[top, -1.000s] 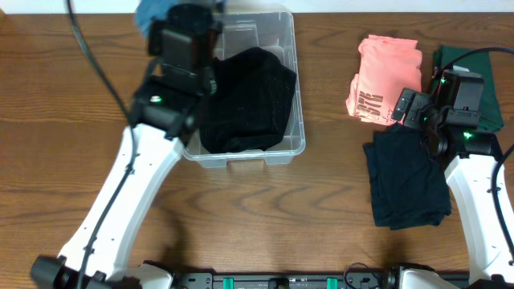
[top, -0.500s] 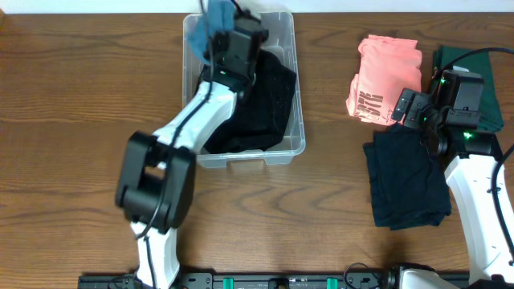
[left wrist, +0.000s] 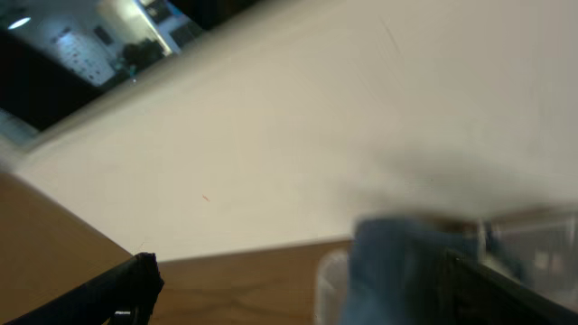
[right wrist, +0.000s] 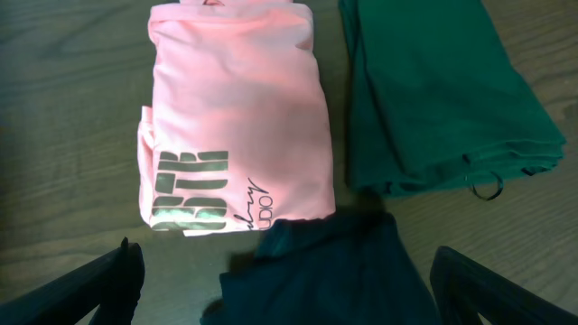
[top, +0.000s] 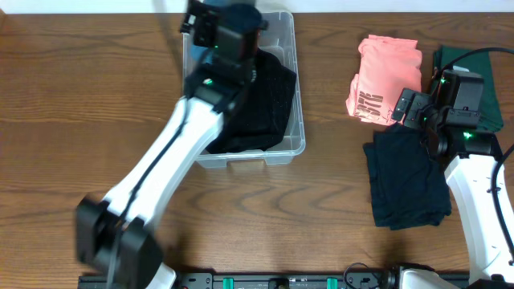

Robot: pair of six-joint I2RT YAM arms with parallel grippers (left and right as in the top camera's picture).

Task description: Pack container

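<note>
The clear container (top: 299, 120) stands at the back left of the table with a black garment (top: 253, 96) inside it. My left gripper (top: 225, 12) reaches over the tub's far end. In the left wrist view its jaws (left wrist: 298, 289) stand wide open, and a blurred blue cloth (left wrist: 397, 271) hangs loose by the right finger (left wrist: 506, 289). My right gripper (right wrist: 298, 289) is open, hovering over a dark navy garment (right wrist: 325, 271), with nothing between its fingers.
A folded pink garment (top: 385, 76) with dark lettering lies at the right back. A green garment (top: 458, 56) lies beside it, partly under the right arm. The navy garment (top: 405, 177) lies nearer the front. A white wall (left wrist: 298, 135) rises behind the table.
My left jaws went from shut on the blue cloth to wide open, and the arm shifted over the container's far end. The right arm has not moved.
</note>
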